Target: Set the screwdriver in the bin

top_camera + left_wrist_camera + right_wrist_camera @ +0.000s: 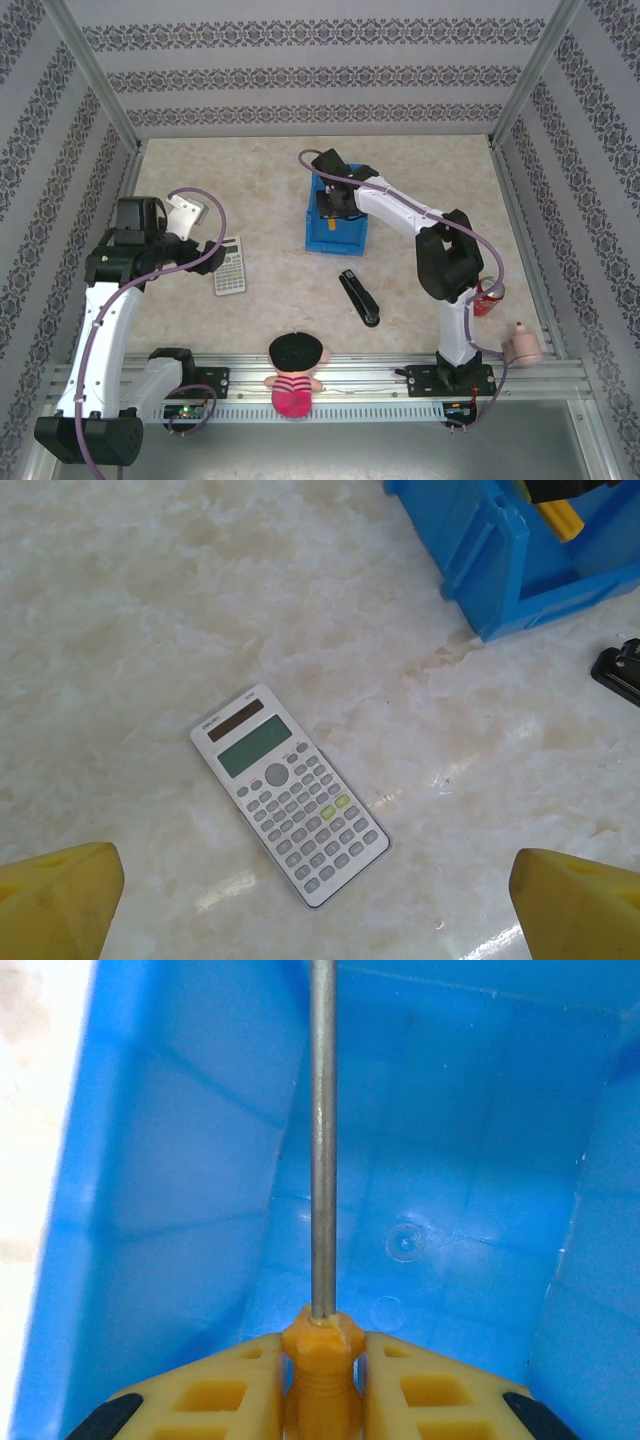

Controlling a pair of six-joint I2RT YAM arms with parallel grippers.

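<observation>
At table [250, 170] middle, top view: right gripper [335, 203] down in bin [345, 240]. Stapler [360, 298] just nearward of bin, calculator [230, 265] toward left edge beside left gripper [192, 213].

Left wrist: fingers [60, 905] spread wide, empty, above calculator.

Right wrist: fingers [220, 1392] clamp screwdriver [322, 1160] handle. Shaft over bin floor, walls close on both sides.

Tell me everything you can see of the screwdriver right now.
The screwdriver has a thin, bare silver metal shaft and an orange-yellow plastic-looking handle with a ribbed collar. The right gripper has its jaws shut on the handle, shaft pointing away from the wrist, into the blue bin. Its tip is out of frame.
</observation>
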